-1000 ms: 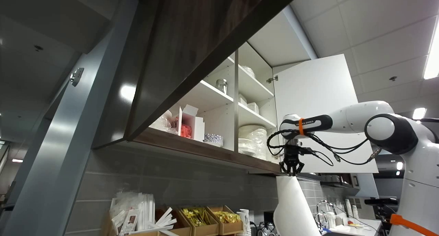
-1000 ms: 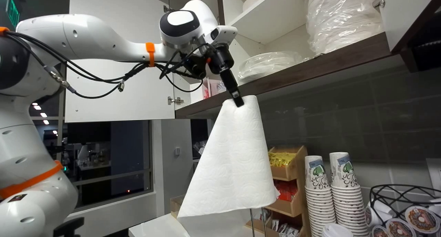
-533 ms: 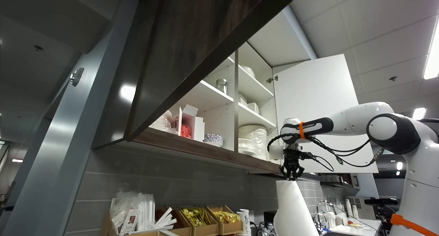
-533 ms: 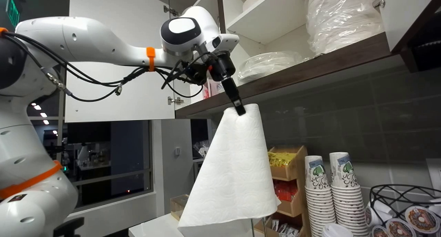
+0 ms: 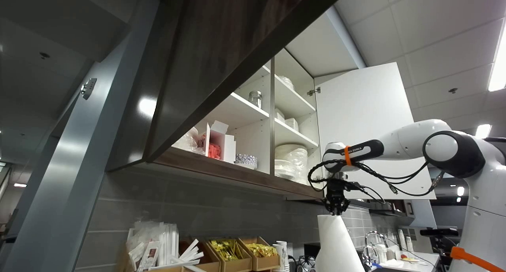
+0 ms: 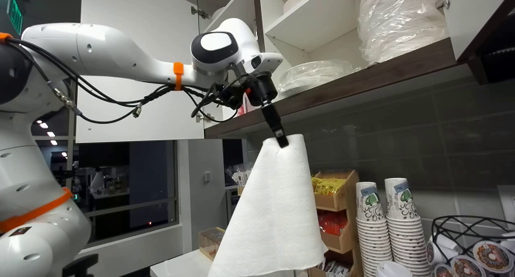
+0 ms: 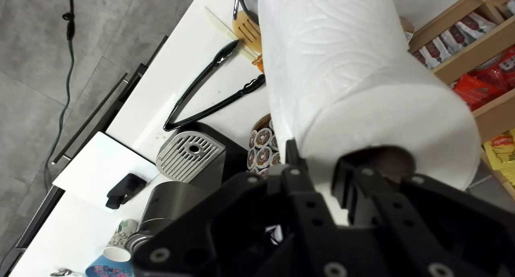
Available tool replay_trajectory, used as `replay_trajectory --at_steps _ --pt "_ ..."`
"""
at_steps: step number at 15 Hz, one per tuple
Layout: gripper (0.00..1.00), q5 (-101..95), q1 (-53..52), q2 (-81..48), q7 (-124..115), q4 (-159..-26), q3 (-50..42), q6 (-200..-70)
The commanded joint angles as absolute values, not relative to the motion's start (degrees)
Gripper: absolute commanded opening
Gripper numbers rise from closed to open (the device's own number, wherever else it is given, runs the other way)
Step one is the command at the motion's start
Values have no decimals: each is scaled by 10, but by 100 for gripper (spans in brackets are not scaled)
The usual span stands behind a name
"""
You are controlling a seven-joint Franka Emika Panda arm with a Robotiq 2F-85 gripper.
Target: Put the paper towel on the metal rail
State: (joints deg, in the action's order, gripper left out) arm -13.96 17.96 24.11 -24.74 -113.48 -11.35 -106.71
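Kitchen corner: white cupboard shelves (image 5: 294, 133) above glossy grey tile (image 5: 221, 208). In an exterior view, the gripper (image 5: 335, 213) points down over the paper towel (image 5: 339, 246), which hangs lower than the cupboard edge (image 5: 245, 171). In an exterior view, its soft, embossed white paper flares downward near stacked paper cups (image 6: 373, 236). Wrist view: a roll with a hollow core (image 7: 390, 162), seen over the white counter (image 7: 217, 85); with one finger (image 7: 342, 184) inside and one outside, the gripper pinches its wall. I cannot pick out the metal rail; the roll should be held upright, aligned, then lowered gently before release.
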Motion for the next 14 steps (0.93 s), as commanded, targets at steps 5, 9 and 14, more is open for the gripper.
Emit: replay_trajectory --at_steps 5,9,14 --pt "5 -127 185 247 -249 -1157 -115 -1097" --pt "5 -125 185 243 -246 -1162 -118 -1100" --pt "5 -123 184 237 -245 -1172 -118 -1105"
